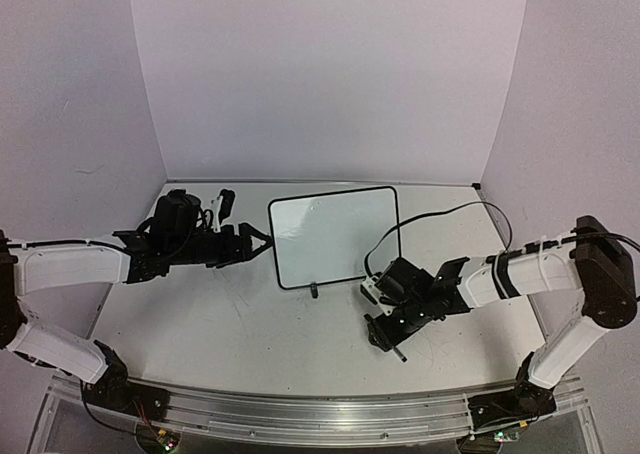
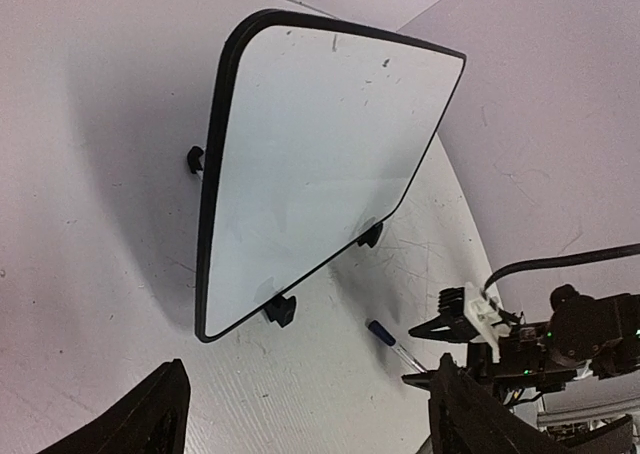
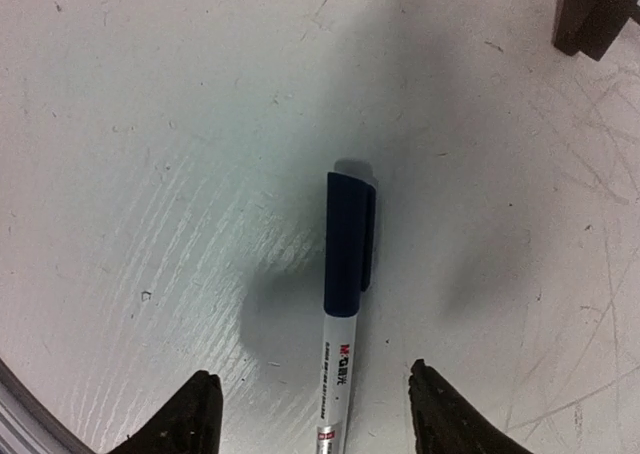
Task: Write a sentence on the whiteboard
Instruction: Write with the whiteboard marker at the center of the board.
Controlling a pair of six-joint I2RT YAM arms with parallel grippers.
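Observation:
The whiteboard (image 1: 335,236) stands tilted on black feet at the table's middle; its surface is blank and no blue sentence shows on it. It also shows in the left wrist view (image 2: 320,164). My left gripper (image 1: 262,242) is open and empty, just left of the board's left edge; its fingers (image 2: 150,424) frame the bottom of the left wrist view. A marker (image 3: 345,274) with a dark blue cap and white barrel lies flat on the table in front of the board's right foot. My right gripper (image 3: 320,414) is open, straddling the marker's barrel without touching it.
The board's black foot (image 3: 590,14) is just beyond the marker. A black cable (image 1: 440,219) loops from the right arm in front of the board's right side. White walls close in the back and sides. A metal rail (image 1: 320,414) runs along the near edge.

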